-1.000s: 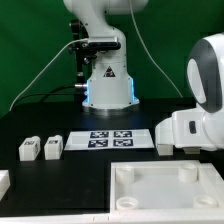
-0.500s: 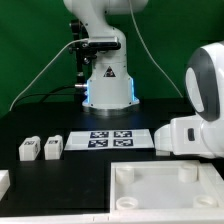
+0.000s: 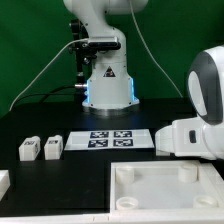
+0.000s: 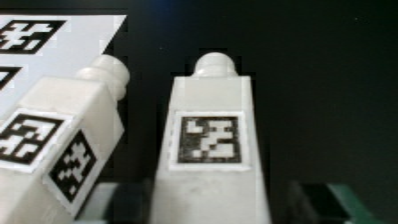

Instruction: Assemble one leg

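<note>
Black table (image 3: pixel 40 115), exterior view. The Panda arm's base (image 3: pixel 107 85) stands at the back. Its white forward link (image 3: pixel 190 135) fills the exterior view's right. The large white tabletop (image 3: pixel 150 200), with corner sockets, lies in the foreground. The marker board (image 3: pixel 112 139) lies flat behind it. Two small white blocks, one (image 3: pixel 29 149) beside the other (image 3: pixel 53 147), sit at the exterior view's left.

Wrist view. The leg (image 4: pixel 217 120) is a stubby white rectangular block lying flat on the table. It carries a black-and-white square tag on its upward face and a rounded peg at its far end. A second leg (image 4: pixel 71 125), of the same form and tilted, lies just beside it with a dark gap between.

The gripper (image 4: pixel 222 200) hangs directly over the leg. Its fingers (image 4: pixel 121 202) are spread, one to each side of the block and not clamped on it.

Compared with a second ago, the forward link has shifted slightly lower. All parts on the table are unmoved.
</note>
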Controlling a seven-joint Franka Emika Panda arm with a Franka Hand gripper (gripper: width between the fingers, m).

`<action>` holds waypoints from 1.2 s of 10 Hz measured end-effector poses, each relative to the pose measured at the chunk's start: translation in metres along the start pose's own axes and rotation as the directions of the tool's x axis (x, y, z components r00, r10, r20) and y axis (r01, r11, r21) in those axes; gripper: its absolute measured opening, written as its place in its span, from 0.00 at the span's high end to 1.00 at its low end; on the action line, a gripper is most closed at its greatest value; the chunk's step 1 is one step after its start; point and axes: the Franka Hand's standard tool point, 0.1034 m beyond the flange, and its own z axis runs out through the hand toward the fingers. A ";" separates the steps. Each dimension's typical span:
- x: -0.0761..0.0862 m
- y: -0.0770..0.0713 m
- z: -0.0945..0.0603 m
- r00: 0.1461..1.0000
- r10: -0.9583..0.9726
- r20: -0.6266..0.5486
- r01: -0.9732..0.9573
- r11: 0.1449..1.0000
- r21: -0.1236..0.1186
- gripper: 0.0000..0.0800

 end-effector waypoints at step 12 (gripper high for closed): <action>-0.028 0.015 -0.037 0.998 -0.064 -0.015 0.064 0.998 -0.008 0.64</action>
